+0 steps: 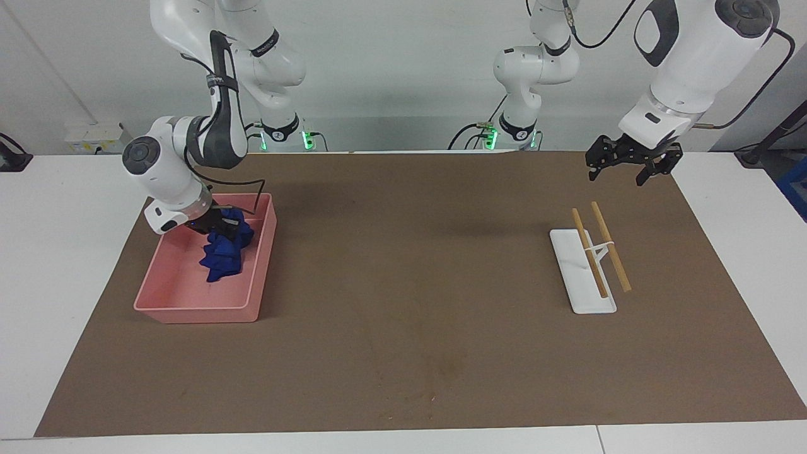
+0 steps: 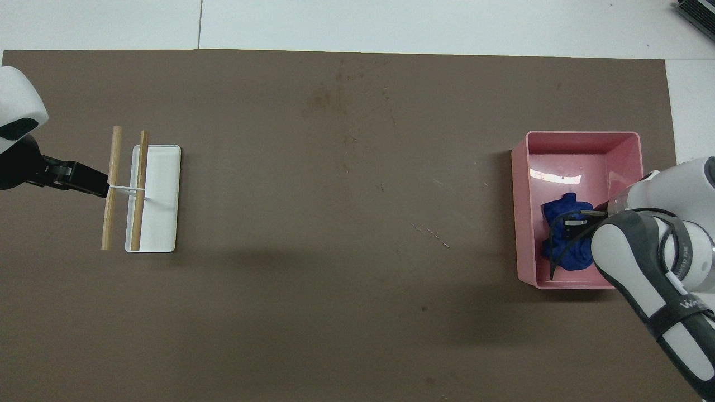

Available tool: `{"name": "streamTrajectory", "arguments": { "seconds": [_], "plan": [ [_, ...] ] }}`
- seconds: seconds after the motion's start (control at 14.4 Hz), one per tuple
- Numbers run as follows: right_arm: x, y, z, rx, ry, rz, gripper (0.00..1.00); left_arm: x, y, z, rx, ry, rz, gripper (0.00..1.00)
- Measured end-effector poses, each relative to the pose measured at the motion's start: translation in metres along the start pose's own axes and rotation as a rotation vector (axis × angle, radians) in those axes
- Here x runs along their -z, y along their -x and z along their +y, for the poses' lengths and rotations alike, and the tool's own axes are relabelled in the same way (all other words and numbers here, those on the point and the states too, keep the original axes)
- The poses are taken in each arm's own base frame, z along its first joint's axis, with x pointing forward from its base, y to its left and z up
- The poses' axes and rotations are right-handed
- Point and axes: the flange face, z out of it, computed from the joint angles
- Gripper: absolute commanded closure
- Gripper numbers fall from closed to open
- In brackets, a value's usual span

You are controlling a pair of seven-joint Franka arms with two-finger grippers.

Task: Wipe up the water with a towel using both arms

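White counter (image 1: 75, 252) w/ brown mat (image 1: 416, 284). Pink tray (image 1: 189, 301) sits at right arm's end. Right gripper (image 1: 217, 226) is down in tray, fingers pinching blue towel (image 1: 222, 255); towel is inside tray. Water (image 1: 444, 366) is a faint blotch mid-mat, farther from robots than tray. Left gripper (image 1: 630, 165) waits w/ fingers spread over mat, well apart from tray.

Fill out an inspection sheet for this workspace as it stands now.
Surface: brown mat on a white table.
Job's things: blue towel bunched in the pink tray at the right arm's end; water is a faint blotch at mid-mat, farther from the robots than the tray.
Clutter: white rack with two wooden sticks, at the left arm's end.
Grippers: right claw down in the tray on the towel; left claw waits in the air, fingers spread.
Cables: black cable along the right arm.
Surroundings: white wall.
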Motion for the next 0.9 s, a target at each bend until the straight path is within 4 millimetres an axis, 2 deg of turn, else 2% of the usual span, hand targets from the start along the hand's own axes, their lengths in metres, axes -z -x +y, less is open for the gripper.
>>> {"name": "streamTrajectory", "arguments": {
  "seconds": [0.28,0.42,0.55,0.9],
  "plan": [
    [0.005,0.009,-0.002,0.004,0.003,-0.031,0.00,0.000,0.000,0.000,0.000,0.000,0.000,0.00],
    [0.022,0.010,-0.009,0.016,0.006,-0.030,0.00,0.000,0.000,0.000,0.000,0.000,0.000,0.00],
    [0.055,0.009,-0.023,0.043,0.015,-0.017,0.00,0.000,0.000,0.000,0.000,0.000,0.000,0.00],
    [0.166,0.014,-0.077,0.035,0.095,0.059,0.01,0.000,0.000,0.000,0.000,0.000,0.000,0.00]
  ]
}}
